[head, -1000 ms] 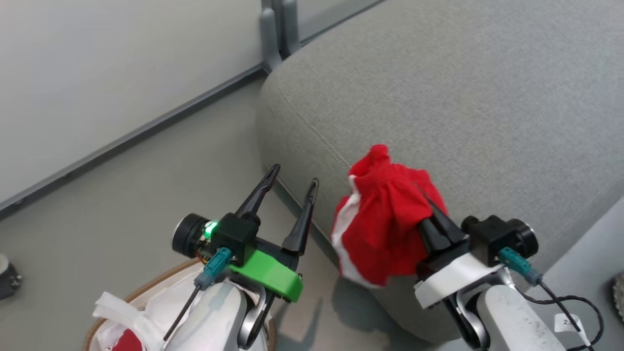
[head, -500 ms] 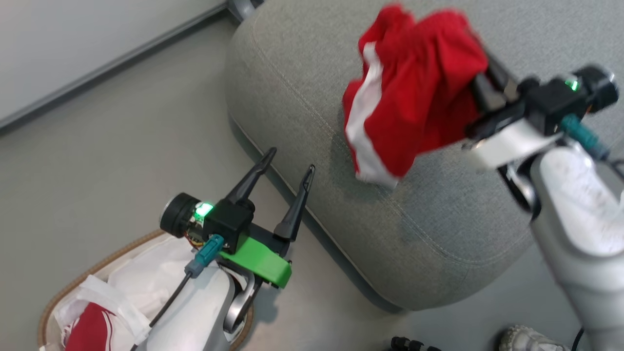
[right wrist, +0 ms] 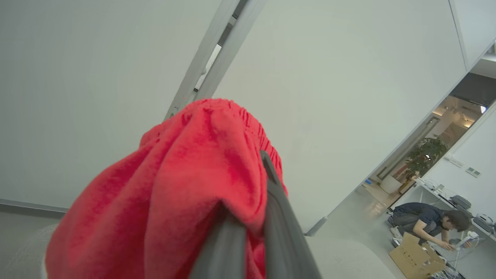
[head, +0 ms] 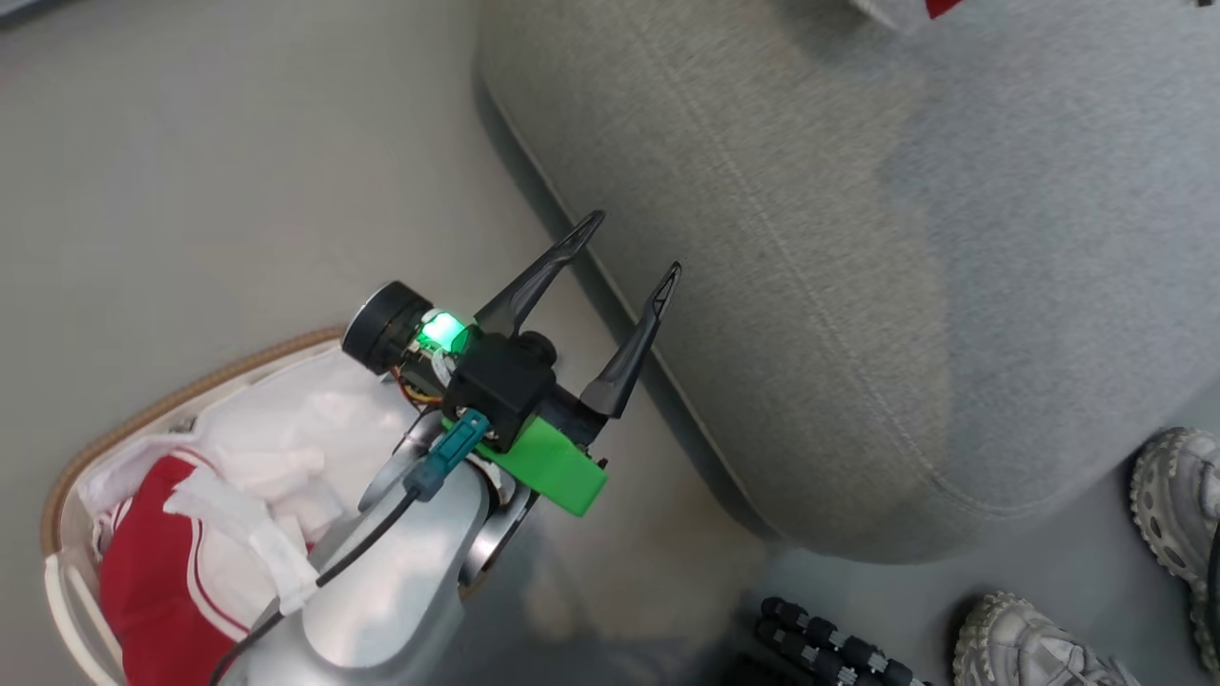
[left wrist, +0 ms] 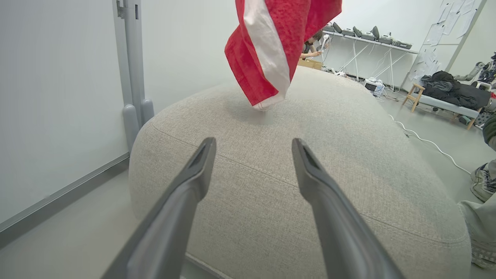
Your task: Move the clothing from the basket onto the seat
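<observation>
In the left wrist view a red garment with a white stripe (left wrist: pixel 271 46) hangs over the grey seat (left wrist: pixel 310 174), its lower end at or just above the cushion. My right gripper (right wrist: pixel 254 174) is shut on this clothing (right wrist: pixel 174 201), bunched around its fingers. My left gripper (head: pixel 636 243) stands open and holds nothing, beside the seat's (head: pixel 858 238) rounded corner and above the floor. The basket (head: pixel 191 395) sits at the lower left under my left arm. More red clothing with white stripes (head: pixel 152 581) lies in it on the white liner.
A person's grey shoes (head: pixel 1172 495) stand on the floor by the seat's near corner, next to a black ribbed object (head: pixel 820 648). A grey wall post (left wrist: pixel 133 77) rises behind the seat. Far off, a person (right wrist: pixel 426 224) crouches by a cardboard box.
The head camera has tipped down, so more of the basket shows. My right gripper rose with the red garment over the seat and left the top of the head view. The left gripper stays open.
</observation>
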